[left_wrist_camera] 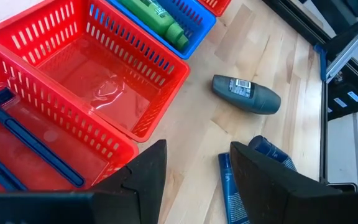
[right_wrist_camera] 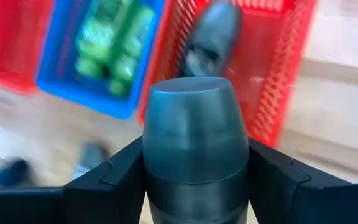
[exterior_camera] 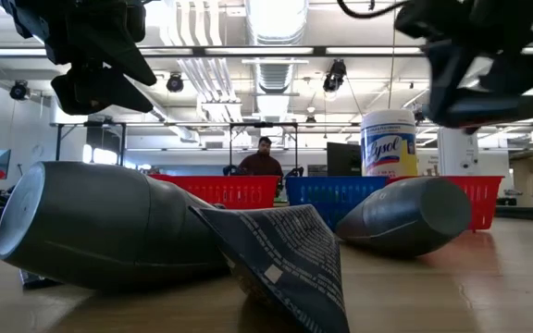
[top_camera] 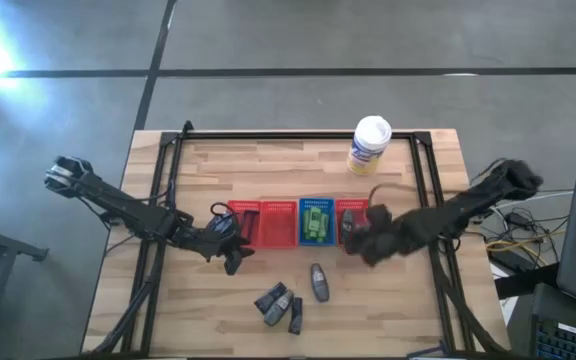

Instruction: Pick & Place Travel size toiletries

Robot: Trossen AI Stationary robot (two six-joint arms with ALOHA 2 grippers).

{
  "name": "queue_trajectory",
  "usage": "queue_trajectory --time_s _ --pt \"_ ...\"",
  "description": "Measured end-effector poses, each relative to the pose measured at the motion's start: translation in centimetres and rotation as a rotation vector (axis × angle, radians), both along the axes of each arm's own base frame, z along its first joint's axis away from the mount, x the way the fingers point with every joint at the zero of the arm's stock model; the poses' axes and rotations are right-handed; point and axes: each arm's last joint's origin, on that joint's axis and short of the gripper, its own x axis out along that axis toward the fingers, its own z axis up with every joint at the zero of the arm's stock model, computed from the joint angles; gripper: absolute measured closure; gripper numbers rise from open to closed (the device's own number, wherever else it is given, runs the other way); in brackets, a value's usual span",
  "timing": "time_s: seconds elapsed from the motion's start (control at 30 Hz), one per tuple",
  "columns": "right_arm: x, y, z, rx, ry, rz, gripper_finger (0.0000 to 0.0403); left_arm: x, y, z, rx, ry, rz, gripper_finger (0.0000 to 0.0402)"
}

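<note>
Three red baskets (top_camera: 278,222) and one blue basket (top_camera: 315,222) stand in a row mid-table. Green bottles (left_wrist_camera: 157,15) lie in the blue one, thin blue sticks (left_wrist_camera: 36,149) in the leftmost red one, and a grey tube (right_wrist_camera: 213,37) in the rightmost red basket (right_wrist_camera: 278,68). More dark grey tubes (top_camera: 318,282) (top_camera: 273,300) lie on the wood nearer the front edge. My right gripper (top_camera: 368,240) hangs by the rightmost basket, shut on a grey tube (right_wrist_camera: 194,118). My left gripper (left_wrist_camera: 194,180) hovers open at the row's left end (top_camera: 230,250), with nothing between its fingers. My right gripper pinches the dark grey tube between its two fingers (right_wrist_camera: 123,174), which press on the tube's two opposite sides (right_wrist_camera: 154,168). The fingers slant down and lie along the tube. Its rounded end (right_wrist_camera: 194,93) sticks out past the fingertips. The tube is lifted clear of the table.
A large white tub with a yellow label (top_camera: 370,145) stands at the far edge. A black frame (top_camera: 298,137) runs round the table top. A flat dark tube (exterior_camera: 285,259) lies near the front edge between two grey ones. A person (exterior_camera: 265,162) stands in the room beyond.
</note>
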Motion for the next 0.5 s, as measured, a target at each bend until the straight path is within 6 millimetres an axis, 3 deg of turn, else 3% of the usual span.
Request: queue_trajectory --time_s 0.1,0.23,0.5 --pt "-0.6 -2.5 -0.3 0.032 -0.106 -0.058 0.0187 0.0 0.0 0.0 0.0 0.0 -0.001 0.022" --pt "-1.4 -4.7 -1.3 0.023 -0.104 -0.136 0.0192 0.0 0.0 0.0 0.001 0.0 -0.001 0.022" --pt "-0.7 -5.5 -2.5 -0.037 -0.062 -0.123 0.0186 0.0 0.0 0.0 0.002 0.001 -0.001 0.022"
